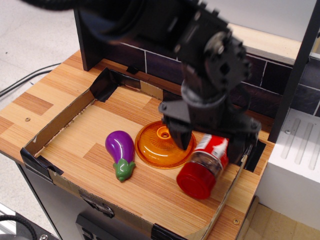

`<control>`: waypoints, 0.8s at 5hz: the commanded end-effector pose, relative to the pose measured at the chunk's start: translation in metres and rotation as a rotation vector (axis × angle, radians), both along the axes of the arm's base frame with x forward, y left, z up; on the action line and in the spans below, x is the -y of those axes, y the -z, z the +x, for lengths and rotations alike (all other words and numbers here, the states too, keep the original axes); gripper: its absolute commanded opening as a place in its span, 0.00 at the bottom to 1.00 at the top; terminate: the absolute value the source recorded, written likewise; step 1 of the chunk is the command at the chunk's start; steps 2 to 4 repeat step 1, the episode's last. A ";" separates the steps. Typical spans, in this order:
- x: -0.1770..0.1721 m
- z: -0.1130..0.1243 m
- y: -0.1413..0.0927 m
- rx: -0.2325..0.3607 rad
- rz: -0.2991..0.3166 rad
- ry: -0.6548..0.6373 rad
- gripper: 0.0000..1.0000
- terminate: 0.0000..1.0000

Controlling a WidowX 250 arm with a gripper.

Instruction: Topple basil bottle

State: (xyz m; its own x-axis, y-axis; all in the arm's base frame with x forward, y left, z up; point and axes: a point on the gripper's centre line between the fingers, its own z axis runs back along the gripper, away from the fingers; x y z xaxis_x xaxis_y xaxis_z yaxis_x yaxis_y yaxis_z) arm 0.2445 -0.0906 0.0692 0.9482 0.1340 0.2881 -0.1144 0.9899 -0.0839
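The basil bottle (207, 162) lies on its side at the right of the wooden tray. Its wide red cap (196, 182) points toward the front edge, and its red-and-white label faces up. My gripper (212, 141) hangs just above the bottle's far end. It is open, with one finger (177, 136) to the left of the bottle and the other (248, 145) to the right. Neither finger clearly touches the bottle. The arm hides the bottle's base.
An orange dish (160, 146) lies left of the bottle, touching or nearly so. A purple toy eggplant (120, 152) lies further left. A low cardboard wall (55, 129) rims the tray. A white unit (295, 165) and a black post (296, 70) stand at the right.
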 end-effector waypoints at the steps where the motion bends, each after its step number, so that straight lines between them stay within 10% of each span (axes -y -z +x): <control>1: -0.001 0.001 -0.008 0.031 -0.012 0.000 1.00 1.00; 4: -0.001 0.001 -0.008 0.031 -0.012 0.000 1.00 1.00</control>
